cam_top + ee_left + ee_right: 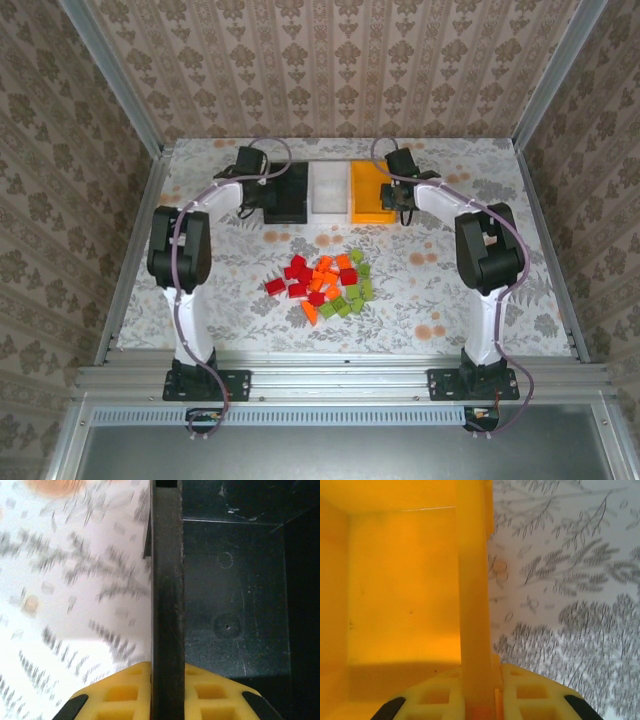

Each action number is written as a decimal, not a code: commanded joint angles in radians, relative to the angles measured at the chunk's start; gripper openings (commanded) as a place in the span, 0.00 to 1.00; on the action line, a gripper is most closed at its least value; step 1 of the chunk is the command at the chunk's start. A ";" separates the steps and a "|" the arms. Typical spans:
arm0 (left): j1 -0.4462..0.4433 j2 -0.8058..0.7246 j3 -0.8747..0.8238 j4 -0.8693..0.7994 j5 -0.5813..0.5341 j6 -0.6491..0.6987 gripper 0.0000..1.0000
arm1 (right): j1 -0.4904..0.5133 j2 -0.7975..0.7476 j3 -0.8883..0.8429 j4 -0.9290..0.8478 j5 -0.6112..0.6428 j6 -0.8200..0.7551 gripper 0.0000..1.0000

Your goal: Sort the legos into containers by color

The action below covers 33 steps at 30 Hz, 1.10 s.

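My left gripper [167,682] is clenched on a wall of the black plastic bin [235,605], my right gripper [481,690] on the orange-yellow plastic bin [400,590], I think to shift the row; the small red, orange and green bricks [325,285] lie mid-table.

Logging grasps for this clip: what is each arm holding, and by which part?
Left jaws pinch the black bin by its left wall; right jaws pinch the orange-yellow bin by its right wall.
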 commanded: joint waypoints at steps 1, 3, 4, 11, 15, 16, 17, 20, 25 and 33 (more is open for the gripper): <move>-0.013 -0.122 -0.136 -0.002 -0.049 -0.079 0.02 | 0.021 -0.093 -0.095 -0.021 0.066 0.055 0.07; -0.022 -0.171 -0.203 0.020 -0.048 -0.089 0.04 | 0.039 -0.143 -0.153 -0.016 0.078 0.067 0.07; -0.025 -0.184 -0.224 0.025 -0.045 -0.091 0.04 | 0.046 -0.166 -0.173 -0.016 0.088 0.073 0.07; -0.051 -0.212 -0.266 0.005 -0.052 -0.095 0.15 | 0.086 -0.227 -0.208 -0.046 0.123 0.065 0.16; -0.049 -0.219 -0.238 -0.036 -0.076 -0.093 0.32 | 0.090 -0.228 -0.175 -0.071 0.123 0.056 0.27; -0.050 -0.227 -0.234 -0.040 -0.077 -0.092 0.34 | 0.091 -0.231 -0.174 -0.071 0.122 0.052 0.27; -0.049 -0.235 -0.233 -0.040 -0.077 -0.088 0.36 | 0.090 -0.230 -0.170 -0.073 0.124 0.049 0.27; -0.049 -0.245 -0.213 -0.058 -0.089 -0.083 0.51 | 0.089 -0.207 -0.143 -0.095 0.122 0.039 0.32; -0.058 -0.360 -0.246 -0.067 -0.066 -0.099 0.64 | 0.100 -0.326 -0.183 -0.109 0.147 0.026 0.49; -0.069 -0.834 -0.577 0.016 -0.012 -0.217 0.97 | 0.292 -0.563 -0.454 -0.099 0.073 0.054 0.47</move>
